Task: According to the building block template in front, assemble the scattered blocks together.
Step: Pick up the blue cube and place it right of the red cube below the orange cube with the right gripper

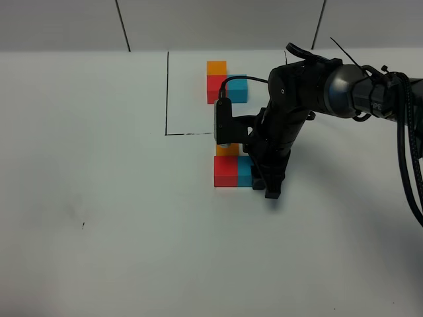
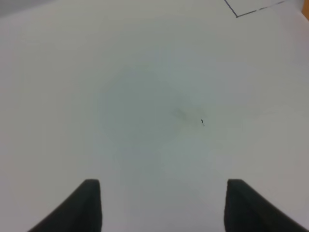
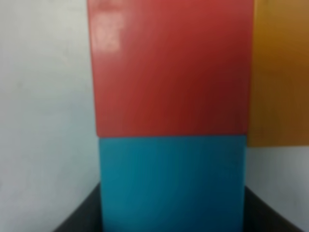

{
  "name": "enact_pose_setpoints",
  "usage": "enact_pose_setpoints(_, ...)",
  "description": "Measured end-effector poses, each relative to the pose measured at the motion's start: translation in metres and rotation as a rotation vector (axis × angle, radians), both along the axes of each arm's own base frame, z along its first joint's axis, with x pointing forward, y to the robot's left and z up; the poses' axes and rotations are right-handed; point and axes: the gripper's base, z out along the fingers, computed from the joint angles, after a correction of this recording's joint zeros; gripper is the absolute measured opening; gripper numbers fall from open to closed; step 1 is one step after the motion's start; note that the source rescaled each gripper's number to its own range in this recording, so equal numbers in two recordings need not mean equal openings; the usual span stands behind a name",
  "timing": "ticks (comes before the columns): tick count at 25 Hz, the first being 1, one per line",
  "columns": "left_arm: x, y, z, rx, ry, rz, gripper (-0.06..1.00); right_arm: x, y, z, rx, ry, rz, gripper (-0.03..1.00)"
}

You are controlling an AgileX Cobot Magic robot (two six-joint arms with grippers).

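Orange block (image 1: 227,150) half behind arm (image 1: 277,125)

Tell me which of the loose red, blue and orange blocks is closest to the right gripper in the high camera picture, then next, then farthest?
From the right gripper:
1. Teal-blue block, right beside the gripper, between its fingers in the wrist view.
2. Red block, touching the blue one on its far side.
3. Orange block, behind the red one, mostly hidden by the arm.

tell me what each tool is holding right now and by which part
The right tool is shut on the teal-blue cube, gripping its two opposite side faces. The left tool hangs over bare table, holding nothing.
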Motion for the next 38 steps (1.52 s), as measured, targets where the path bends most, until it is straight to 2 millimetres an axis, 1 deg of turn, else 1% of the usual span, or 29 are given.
enact_pose_setpoints(23, 0.000, 0.000, 0.000, 0.000, 0.000, 0.000, 0.26, 0.000, 0.000, 0.000, -0.004, 0.005, 0.003, 0.01)
enact_pose_setpoints(27, 0.000, 0.000, 0.000, 0.000, 0.000, 0.000, 0.26, -0.002, 0.001, 0.001, -0.009, 0.018, 0.008, 0.03)
enact_pose_setpoints(32, 0.000, 0.000, 0.000, 0.000, 0.000, 0.000, 0.26, -0.007, 0.000, 0.003, -0.025, 0.057, 0.015, 0.09)
enact_pose_setpoints(34, 0.000, 0.000, 0.000, 0.000, 0.000, 0.000, 0.26, -0.008, -0.001, 0.009, -0.029, 0.052, 0.019, 0.13)
enact_pose_setpoints(37, 0.000, 0.000, 0.000, 0.000, 0.000, 0.000, 0.26, -0.009, -0.002, 0.025, -0.017, 0.025, 0.010, 0.24)
enact_pose_setpoints(38, 0.000, 0.000, 0.000, 0.000, 0.000, 0.000, 0.26, -0.009, -0.002, 0.030, -0.015, 0.012, 0.006, 0.29)
